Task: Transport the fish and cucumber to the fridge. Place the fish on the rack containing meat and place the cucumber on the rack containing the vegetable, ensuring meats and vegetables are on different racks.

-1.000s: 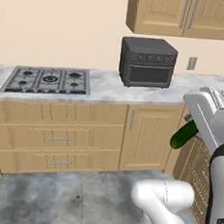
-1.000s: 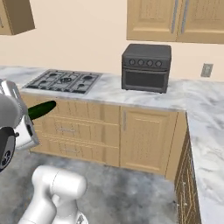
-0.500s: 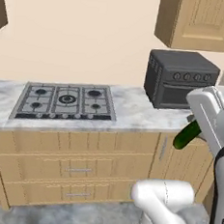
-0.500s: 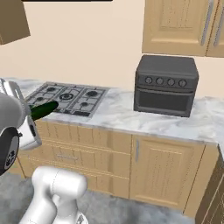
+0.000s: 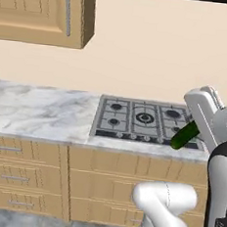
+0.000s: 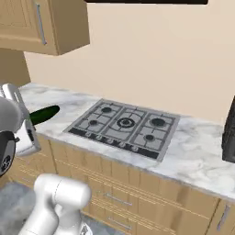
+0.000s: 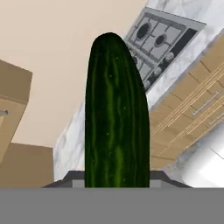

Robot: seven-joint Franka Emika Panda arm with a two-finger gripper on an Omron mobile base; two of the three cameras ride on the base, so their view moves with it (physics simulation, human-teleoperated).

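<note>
The cucumber (image 5: 184, 135) is a dark green oblong held in the air in front of the counter, level with the cooktop's front edge. My gripper (image 5: 196, 127) is shut on it, at the end of the white arm on the right of the left base view. From the right base view the cucumber (image 6: 44, 114) sticks out rightward from the gripper (image 6: 28, 123) at the left edge. In the hand view the cucumber (image 7: 116, 118) stands up between the two finger tips of the gripper (image 7: 116, 179). The fish and the fridge are out of view.
A gas cooktop (image 5: 147, 119) (image 6: 124, 126) is set into the marble counter (image 5: 41, 113). Wooden drawers (image 5: 21, 175) run below it and a wooden wall cabinet (image 5: 42, 10) hangs at the upper left. A dark appliance (image 6: 230, 133) stands at the right edge of the counter.
The whole scene has slid to the right in both base views, so the camera has moved left along the counter. The dark oven has almost left the left base view. The cucumber stays gripped.
</note>
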